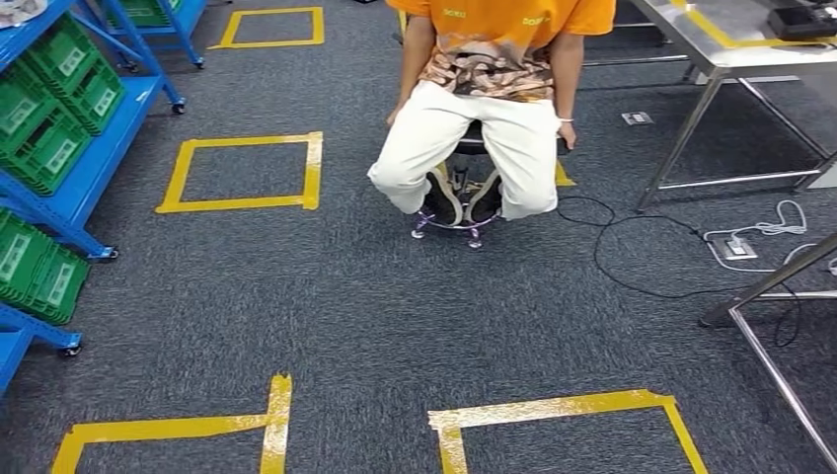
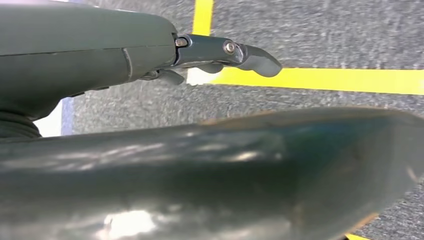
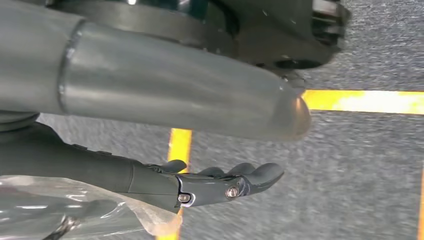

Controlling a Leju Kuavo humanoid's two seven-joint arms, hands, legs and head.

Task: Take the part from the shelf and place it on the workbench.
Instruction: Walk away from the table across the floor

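A seated person [image 1: 489,109] blocks the carpet ahead, green bins [image 1: 54,109] fill blue shelves [image 1: 99,163], my right hand [image 3: 220,182] is open and empty, left hand [image 2: 220,55] spread.

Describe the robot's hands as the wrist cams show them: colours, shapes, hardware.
The left hand has a smooth grey-green cover, a thick glossy grey thumb and dark jointed fingers with silver pivot screws and rounded tips. The right hand matches: dark fingers, silver screws, rounded grey tips, a thick grey thumb. Clear crinkled plastic film sits by its base.

shelf [image 1: 69,188] left | seated person [image 1: 494,109] ahead | workbench [image 1: 740,49] right
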